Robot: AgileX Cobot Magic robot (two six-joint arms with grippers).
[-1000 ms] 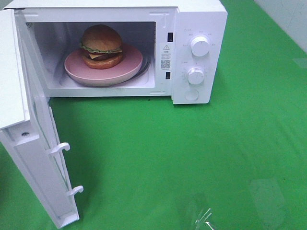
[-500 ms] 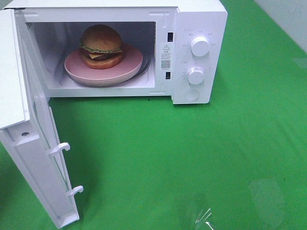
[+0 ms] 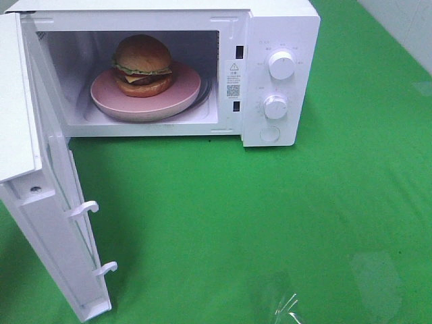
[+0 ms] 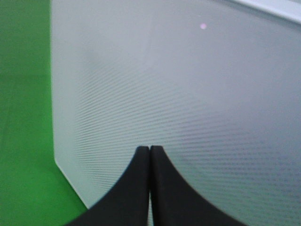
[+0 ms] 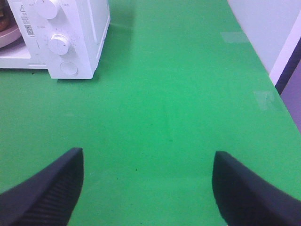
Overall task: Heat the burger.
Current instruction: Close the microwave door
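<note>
Far left: the microwave door (image 3: 47,229) stands swung wide open, its inner face with 2 latch hooks turned toward the camera. The left gripper (image 4: 149,151) shows only in its wrist view: its 2 black fingers (image 4: 134,188) are pressed together with no gap and nothing between them, tips pointed at a pale panel with a fine dot mesh. Whether the tips touch that panel cannot be told. Next right: the microwave (image 3: 283,27) cavity is exposed. The burger (image 3: 142,64) sits upright on a pink plate (image 3: 185,88), toward the back-left of the plate, and the plate rests on the cavity floor. Right of the cavity is the control panel: upper knob (image 3: 281,65), lower knob (image 3: 275,106) and a round button (image 3: 270,133) below them. The green table cover (image 3: 270,216) lies bare in front. Far right: the right gripper (image 5: 148,157), seen only in its wrist view, has its fingers spread wide, grasping nothing, above the green cover and well apart from the microwave.
</note>
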